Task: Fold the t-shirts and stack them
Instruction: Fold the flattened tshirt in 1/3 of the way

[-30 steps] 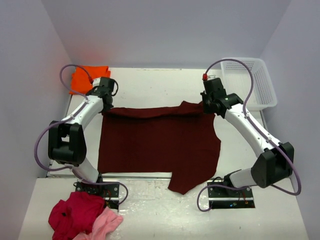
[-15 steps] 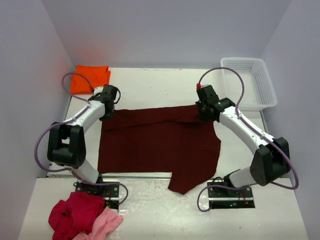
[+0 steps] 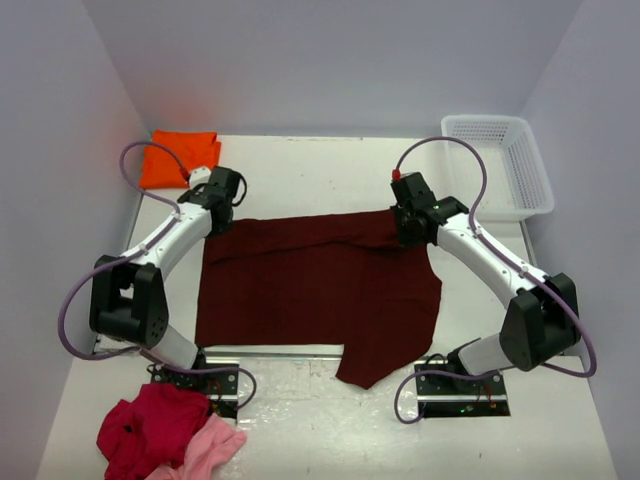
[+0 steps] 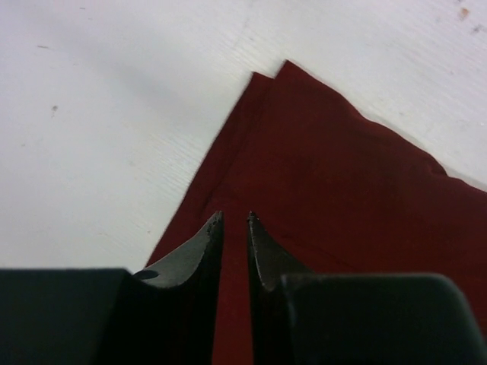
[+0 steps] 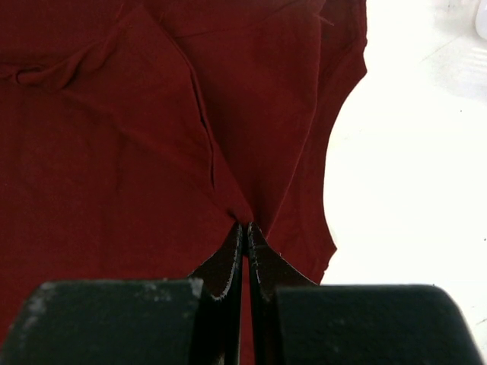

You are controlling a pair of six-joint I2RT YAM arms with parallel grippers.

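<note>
Left jaws slightly apart over maroon t-shirt (image 4: 342, 198) | right jaws clamped on its fabric

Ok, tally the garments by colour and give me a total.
maroon shirt: 1
orange shirt: 1
red garment: 1
pink garment: 1
Total: 4

Bright, even light falls from above. In the right wrist view the white surface (image 5: 411, 152) is washed out by glare, while the maroon t-shirt (image 5: 114, 152) looks dark, with soft shadows in its folds. The left tool (image 4: 234, 222) and the right tool (image 5: 245, 228) are blurred near the lens.
</note>
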